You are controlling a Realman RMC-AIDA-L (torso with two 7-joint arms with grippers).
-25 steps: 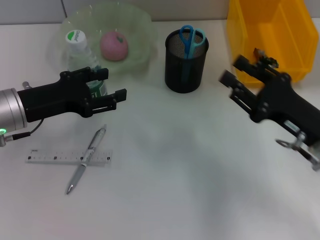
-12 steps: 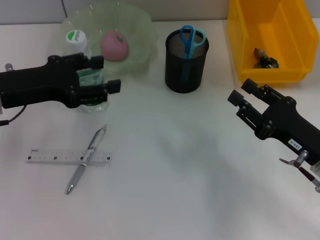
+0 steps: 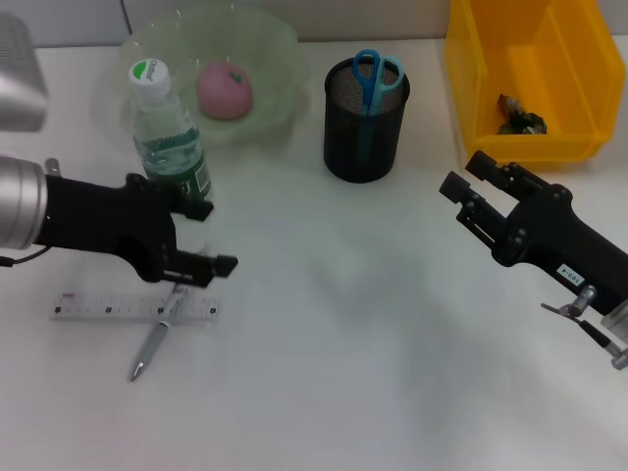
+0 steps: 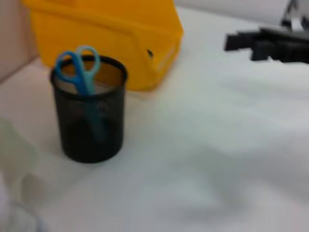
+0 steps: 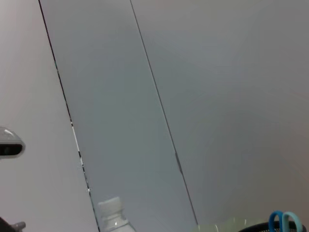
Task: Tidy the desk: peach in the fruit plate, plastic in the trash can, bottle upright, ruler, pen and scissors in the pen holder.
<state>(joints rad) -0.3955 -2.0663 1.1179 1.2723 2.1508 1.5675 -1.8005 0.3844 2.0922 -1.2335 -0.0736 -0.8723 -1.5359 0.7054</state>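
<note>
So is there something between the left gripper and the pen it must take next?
Nothing visible. The left gripper is open right above the upper end of the pen, which lies across the ruler. The bottle stands behind it, out of the way. The path to the pen holder over the table also looks free.

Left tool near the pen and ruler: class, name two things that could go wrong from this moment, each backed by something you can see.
1. The left tool is open above the pen, which lies crossed over the ruler. A grasp there might catch both or push the ruler askew.
2. The water bottle stands upright right beside the left arm; a sideways swing could knock it over, perhaps toward the fruit plate.
</note>
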